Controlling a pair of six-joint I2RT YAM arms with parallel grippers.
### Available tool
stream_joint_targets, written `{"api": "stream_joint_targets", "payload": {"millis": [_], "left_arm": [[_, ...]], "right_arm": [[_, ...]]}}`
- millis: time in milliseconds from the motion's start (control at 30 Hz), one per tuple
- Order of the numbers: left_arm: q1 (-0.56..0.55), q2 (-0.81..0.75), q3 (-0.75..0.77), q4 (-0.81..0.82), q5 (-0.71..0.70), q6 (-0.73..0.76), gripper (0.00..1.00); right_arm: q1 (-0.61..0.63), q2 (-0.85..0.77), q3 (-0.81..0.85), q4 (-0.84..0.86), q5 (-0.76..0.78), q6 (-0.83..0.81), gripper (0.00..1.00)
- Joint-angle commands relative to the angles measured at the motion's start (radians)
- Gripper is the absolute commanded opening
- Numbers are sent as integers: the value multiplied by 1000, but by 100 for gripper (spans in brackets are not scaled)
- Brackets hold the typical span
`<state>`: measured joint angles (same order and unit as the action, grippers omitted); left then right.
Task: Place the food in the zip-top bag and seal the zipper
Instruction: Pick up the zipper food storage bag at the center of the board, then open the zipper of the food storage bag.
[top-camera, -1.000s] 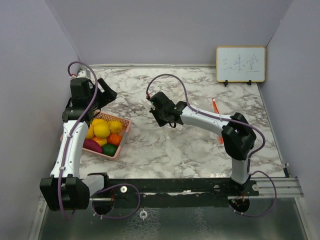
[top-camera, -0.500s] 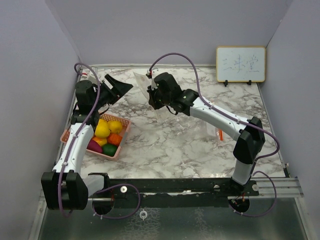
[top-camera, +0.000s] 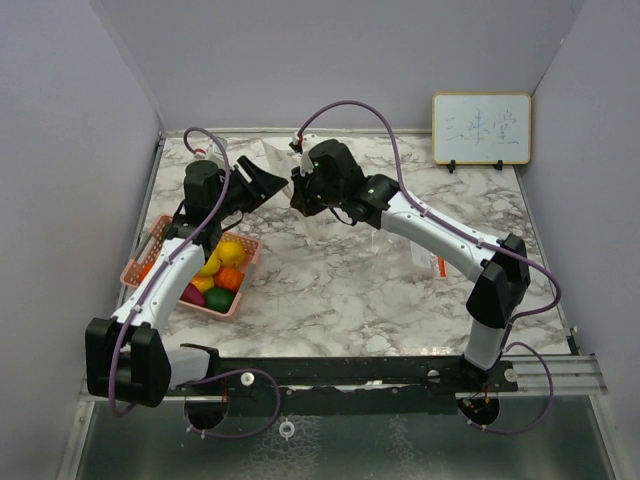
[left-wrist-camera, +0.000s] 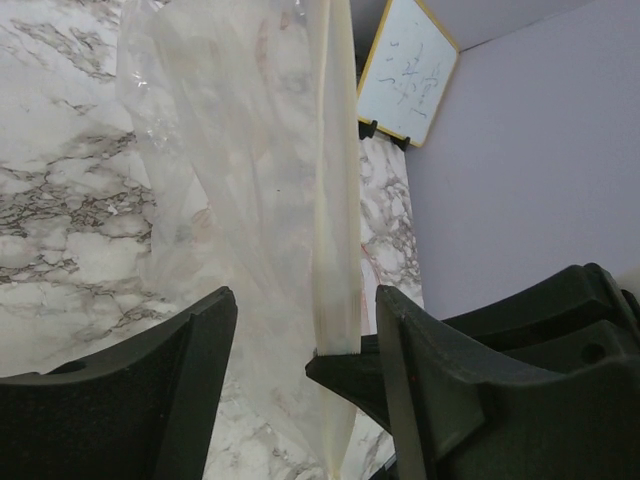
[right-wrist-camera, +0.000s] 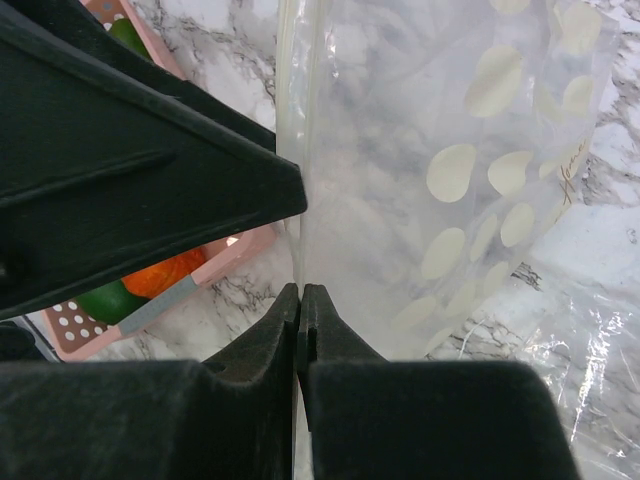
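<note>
The clear zip-top bag (top-camera: 330, 228) hangs above the table's middle, its dotted lower part trailing right. My right gripper (top-camera: 298, 192) is shut on the bag's zipper edge; the wrist view shows its fingers (right-wrist-camera: 300, 300) pinched on the strip. My left gripper (top-camera: 262, 184) is open right beside it. In the left wrist view the cream zipper strip (left-wrist-camera: 335, 200) stands between the open fingers (left-wrist-camera: 190, 380). The food (top-camera: 222, 270), yellow, orange, green and purple toys, lies in the pink basket (top-camera: 150, 258). An orange piece (right-wrist-camera: 165, 275) shows in the right wrist view.
A small whiteboard (top-camera: 481, 128) stands at the back right, also in the left wrist view (left-wrist-camera: 405, 70). Grey walls enclose the marble table (top-camera: 330, 310) on three sides. The pink basket sits at the left edge, under the left arm.
</note>
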<state>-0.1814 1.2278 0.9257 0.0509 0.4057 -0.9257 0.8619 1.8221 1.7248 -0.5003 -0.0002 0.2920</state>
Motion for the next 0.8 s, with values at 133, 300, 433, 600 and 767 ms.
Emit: {"api": "stream_joint_targets", "payload": {"millis": [133, 300, 433, 600, 767], "left_arm": [[-15, 6, 2, 43, -38, 24, 42], [-15, -27, -24, 114, 0, 26, 59], [-15, -45, -42, 139, 3, 29, 58], [-15, -56, -64, 177, 12, 30, 39], [-15, -50, -75, 190, -17, 35, 36]], "right_arm": [[-7, -24, 24, -15, 9, 11, 2], [-17, -18, 45, -39, 14, 13, 2], [-20, -24, 48, -36, 3, 9, 2], [-27, -20, 53, -40, -2, 12, 2], [-30, -28, 50, -31, -32, 5, 2]]}}
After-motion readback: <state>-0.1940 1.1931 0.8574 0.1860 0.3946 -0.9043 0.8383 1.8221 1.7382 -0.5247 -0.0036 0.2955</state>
